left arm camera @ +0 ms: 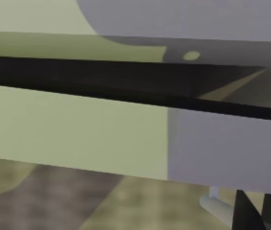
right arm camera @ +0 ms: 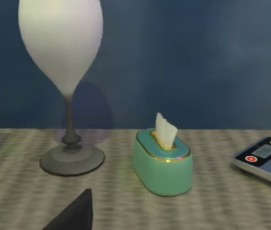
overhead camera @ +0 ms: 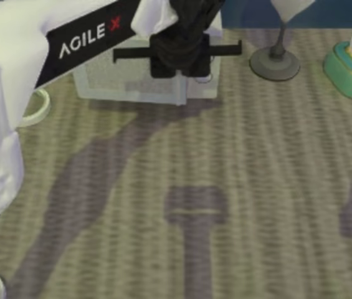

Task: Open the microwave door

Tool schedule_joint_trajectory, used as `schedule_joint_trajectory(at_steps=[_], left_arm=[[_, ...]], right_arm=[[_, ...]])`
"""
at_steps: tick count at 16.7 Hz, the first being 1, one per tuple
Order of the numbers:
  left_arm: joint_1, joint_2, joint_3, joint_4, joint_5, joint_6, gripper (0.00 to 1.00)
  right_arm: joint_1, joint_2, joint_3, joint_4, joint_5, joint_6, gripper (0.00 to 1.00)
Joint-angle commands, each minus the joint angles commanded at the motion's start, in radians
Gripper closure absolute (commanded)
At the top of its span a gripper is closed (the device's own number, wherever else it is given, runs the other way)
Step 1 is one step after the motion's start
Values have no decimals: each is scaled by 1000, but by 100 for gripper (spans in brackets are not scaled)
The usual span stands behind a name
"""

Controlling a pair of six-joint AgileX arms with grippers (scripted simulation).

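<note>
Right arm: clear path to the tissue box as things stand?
Probably yes. The right wrist view looks straight at the tissue box with bare table in between; the lamp stands off to one side and the scale to the other. The left hand is busy over at the microwave.

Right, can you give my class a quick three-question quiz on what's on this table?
1. Fill in: the tissue box is ___ in colour.
2. True or false: the left gripper is over the microwave.
3. In the top view, which stands nearest the microwave's right side? A tissue box, B white lamp, C scale.

Key: 1 green; 2 true; 3 B.
</note>
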Motion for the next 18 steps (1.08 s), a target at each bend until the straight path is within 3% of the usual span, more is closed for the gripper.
schedule_joint_trajectory(at_steps=[18], left_arm=[[-1,-35,-61,34,16,32,100]], right_arm=[[0,0,0,0,0,0,0]])
